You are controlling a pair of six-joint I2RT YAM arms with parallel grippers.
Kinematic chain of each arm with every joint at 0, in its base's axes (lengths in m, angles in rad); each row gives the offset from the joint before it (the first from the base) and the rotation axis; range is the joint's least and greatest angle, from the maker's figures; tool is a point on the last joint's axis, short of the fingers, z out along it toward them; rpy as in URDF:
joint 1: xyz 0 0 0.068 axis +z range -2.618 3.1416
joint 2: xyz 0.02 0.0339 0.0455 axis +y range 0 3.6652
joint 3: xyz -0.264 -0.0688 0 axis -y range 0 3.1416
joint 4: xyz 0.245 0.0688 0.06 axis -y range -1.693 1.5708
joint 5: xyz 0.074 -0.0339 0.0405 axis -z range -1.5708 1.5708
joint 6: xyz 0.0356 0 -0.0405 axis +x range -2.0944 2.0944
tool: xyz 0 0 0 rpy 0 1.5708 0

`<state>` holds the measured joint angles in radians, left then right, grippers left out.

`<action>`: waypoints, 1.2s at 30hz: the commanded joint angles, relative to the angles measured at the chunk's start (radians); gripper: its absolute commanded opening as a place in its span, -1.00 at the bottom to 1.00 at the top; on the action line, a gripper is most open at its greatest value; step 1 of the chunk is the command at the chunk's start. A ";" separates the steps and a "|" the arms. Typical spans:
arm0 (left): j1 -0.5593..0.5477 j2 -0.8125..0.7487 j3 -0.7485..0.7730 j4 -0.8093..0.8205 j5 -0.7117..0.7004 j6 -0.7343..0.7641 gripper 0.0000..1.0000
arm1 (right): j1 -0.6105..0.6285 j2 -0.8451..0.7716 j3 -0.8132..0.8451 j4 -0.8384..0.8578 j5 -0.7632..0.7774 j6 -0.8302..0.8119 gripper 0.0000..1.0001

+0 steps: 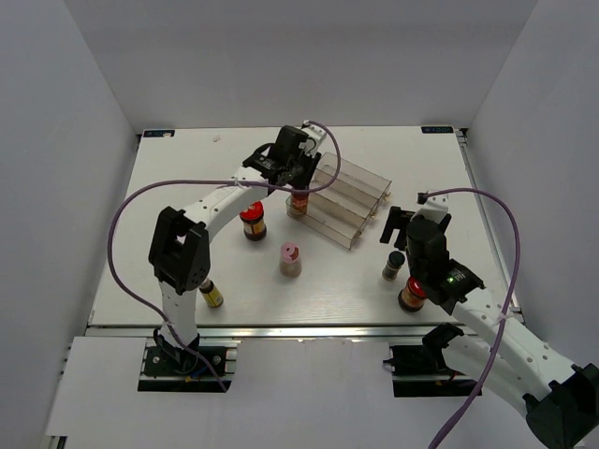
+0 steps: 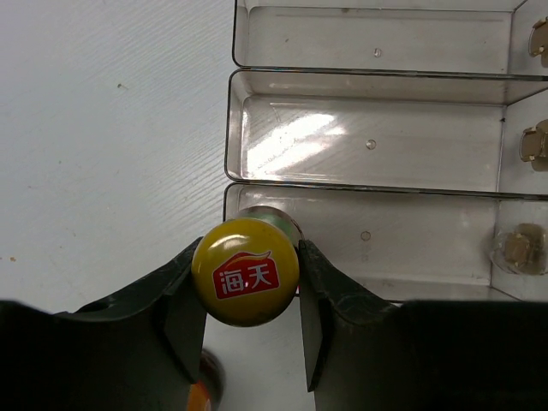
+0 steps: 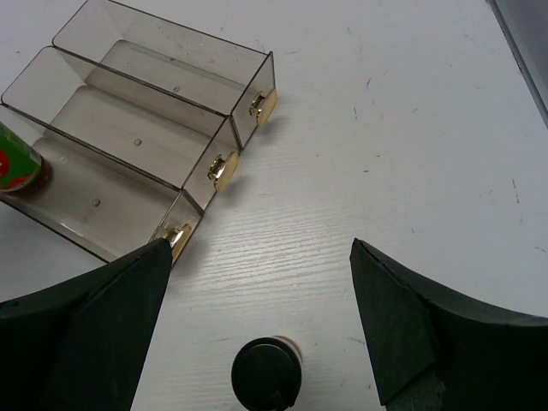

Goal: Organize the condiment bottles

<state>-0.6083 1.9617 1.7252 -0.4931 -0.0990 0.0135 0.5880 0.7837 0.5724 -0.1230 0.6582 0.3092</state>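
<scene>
My left gripper [image 2: 246,287] is shut on the yellow cap of a slim condiment bottle [image 2: 246,271], held upright at the left end of the clear rack's [image 2: 368,154] lowest step. From above, that bottle [image 1: 299,202] hangs under the left gripper [image 1: 296,178]. In the right wrist view its green and red label [image 3: 15,164] shows inside the front compartment. My right gripper [image 3: 261,248] stands open above the black-capped bottle [image 3: 267,374], which is still on the table. The right gripper [image 1: 398,227] is just behind this bottle [image 1: 394,266].
On the table stand a red-lidded jar [image 1: 253,221], a pink-capped shaker [image 1: 290,259] and a second yellow-capped bottle [image 1: 211,296]. Another red-lidded jar [image 1: 412,296] is partly hidden by the right arm. The stepped rack [image 1: 342,198] lies diagonally at the centre.
</scene>
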 commanded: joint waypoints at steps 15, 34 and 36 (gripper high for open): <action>0.002 -0.221 -0.033 0.064 -0.090 -0.059 0.96 | -0.007 -0.050 0.010 0.034 -0.228 -0.048 0.79; 0.010 -0.773 -0.397 -0.661 -0.587 -0.987 0.96 | 0.024 0.075 0.034 0.220 -0.402 -0.065 0.79; 0.010 -0.837 -0.435 -0.770 -0.553 -1.029 0.96 | 0.022 0.075 0.030 0.217 -0.378 -0.062 0.79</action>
<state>-0.6022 1.1790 1.3354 -0.9524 -0.6025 -0.7959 0.6098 0.8719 0.5987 0.0334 0.2054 0.2340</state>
